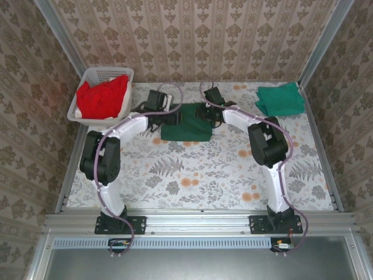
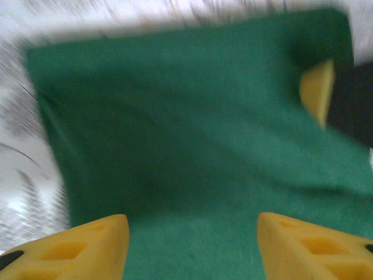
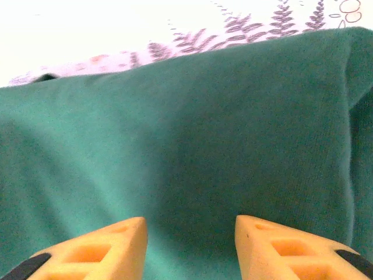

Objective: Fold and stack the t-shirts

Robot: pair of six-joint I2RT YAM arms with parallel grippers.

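Dark green t-shirt point(image 1: 185, 131) folded flat, left gripper point(image 2: 192, 217) at its ten o'clock, right gripper point(image 3: 190, 219) at two o'clock — both with jaws parted.

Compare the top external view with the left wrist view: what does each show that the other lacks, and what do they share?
Top external: a white basket of red shirts, and a folded teal shirt at the far right. Left wrist: the left gripper close up, its yellow fingers apart over cloth. Both: the dark green shirt on the floral table.
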